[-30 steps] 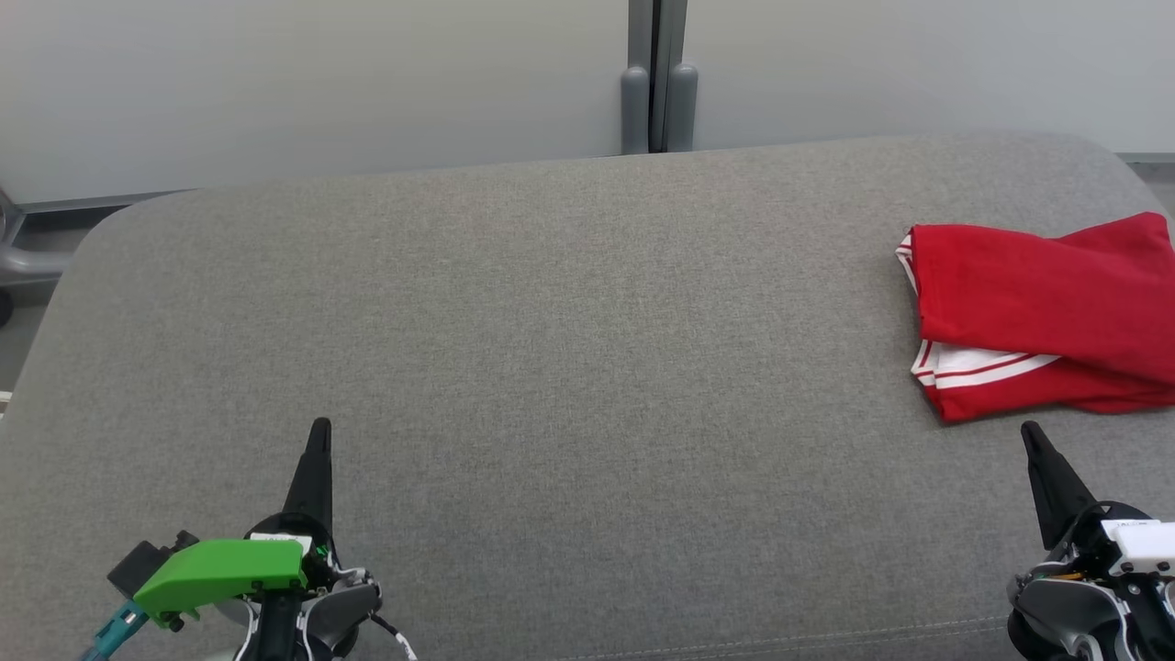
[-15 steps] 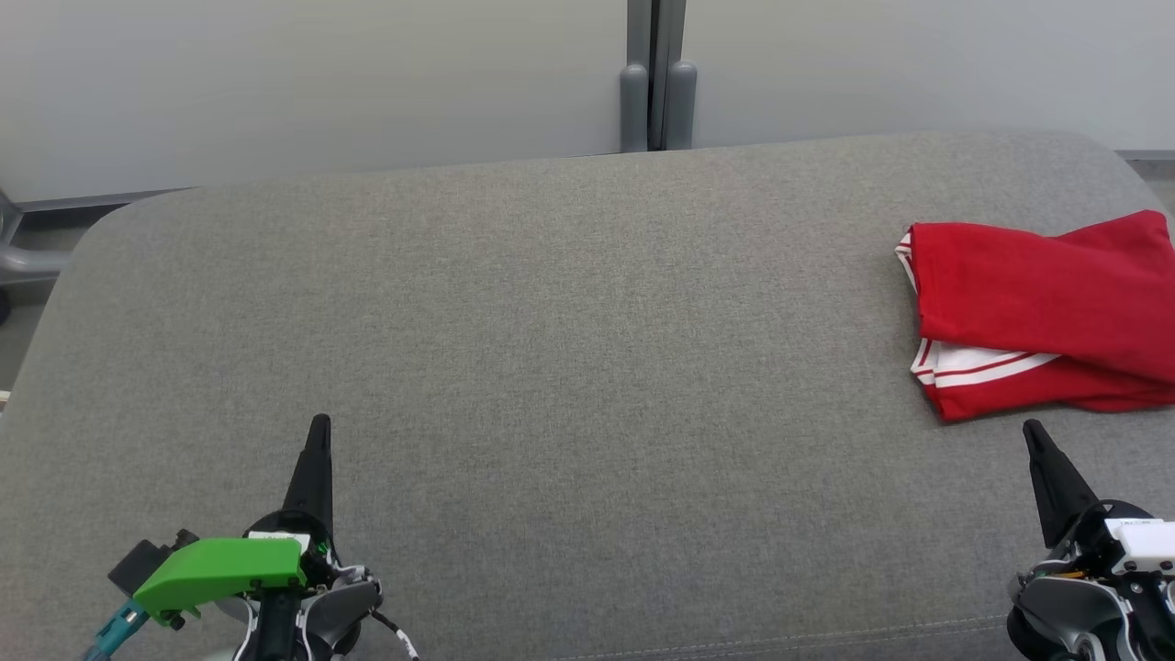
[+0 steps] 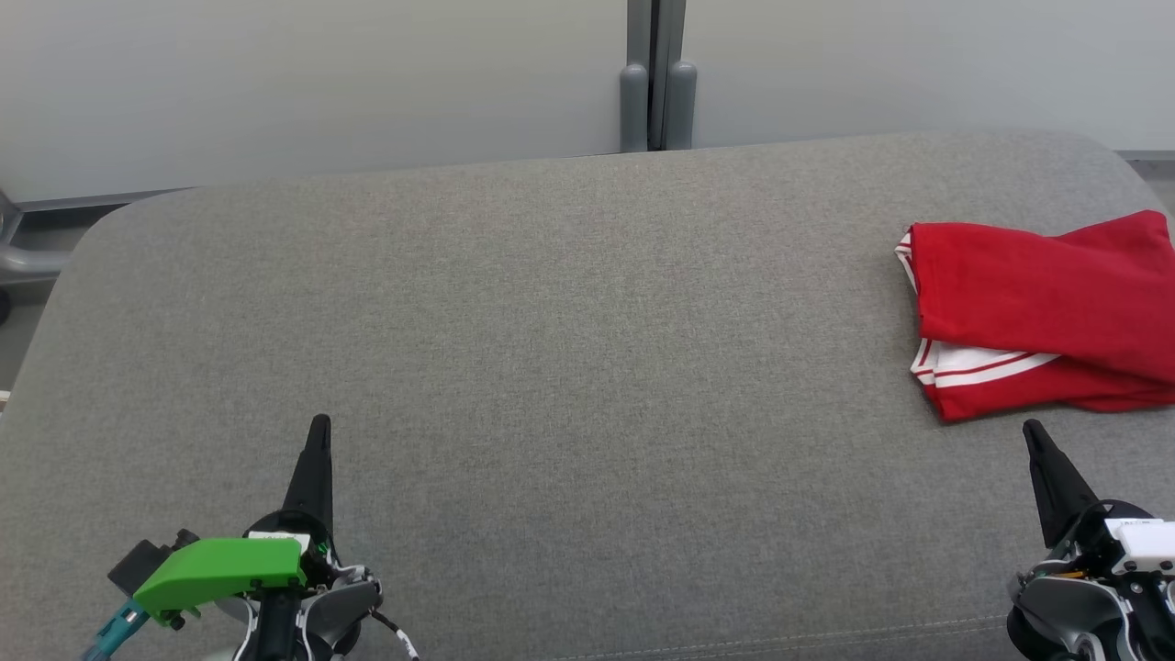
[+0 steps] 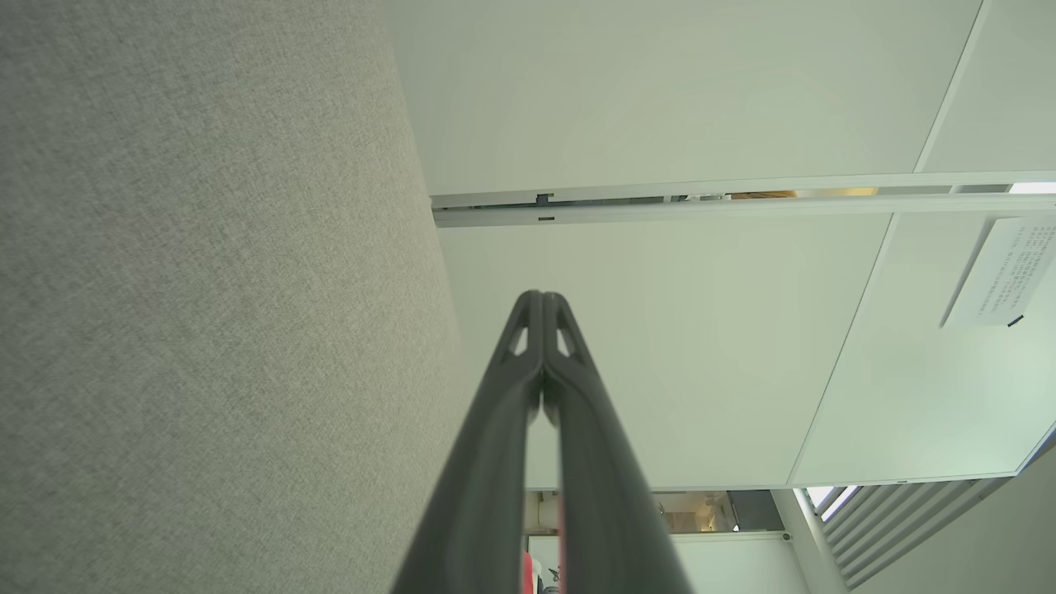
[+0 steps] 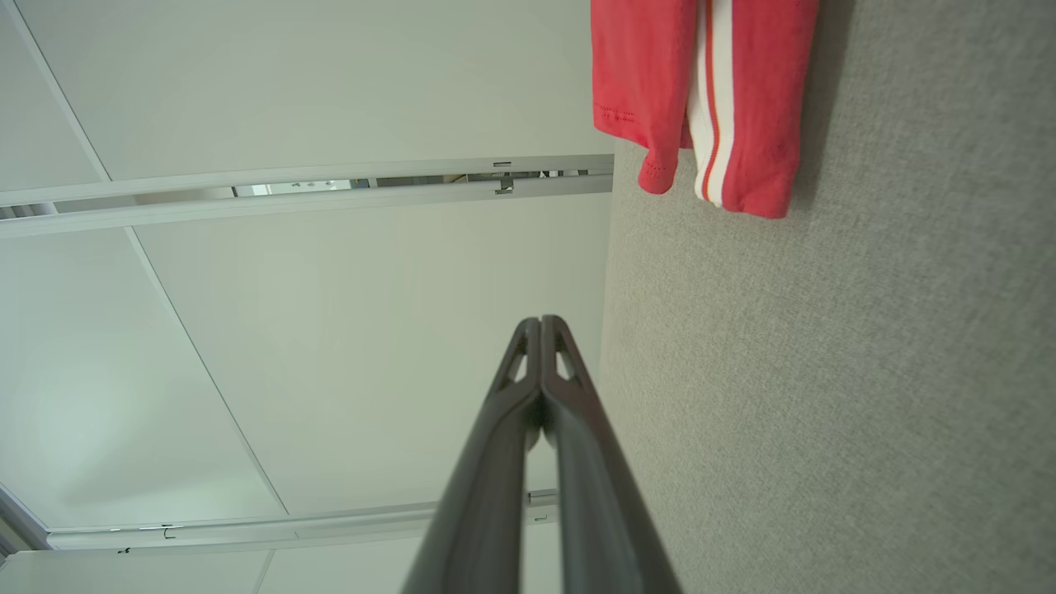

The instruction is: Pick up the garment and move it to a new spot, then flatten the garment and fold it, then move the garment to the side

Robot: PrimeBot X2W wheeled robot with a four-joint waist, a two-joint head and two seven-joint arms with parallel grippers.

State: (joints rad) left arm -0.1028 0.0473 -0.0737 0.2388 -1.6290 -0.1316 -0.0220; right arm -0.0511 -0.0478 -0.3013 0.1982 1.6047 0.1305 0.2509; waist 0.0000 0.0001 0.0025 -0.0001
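Note:
A folded red garment (image 3: 1037,317) with white stripes lies at the right side of the grey upholstered surface (image 3: 569,367), running off the head view's right edge. Its striped end also hangs into the right wrist view as the garment (image 5: 709,91) at the top. My right gripper (image 3: 1030,430) sits just below the garment's near edge, apart from it, shut with nothing held; its two fingers (image 5: 540,323) press together. My left gripper (image 3: 318,422) rests at the lower left over bare fabric, far from the garment, and its tips (image 4: 542,297) are closed and empty.
Pale partition panels (image 3: 321,83) stand behind the surface, joined by a grey post (image 3: 657,78). The surface's rounded far edge (image 3: 587,158) runs across the head view. A metal frame part (image 3: 18,257) shows at the far left.

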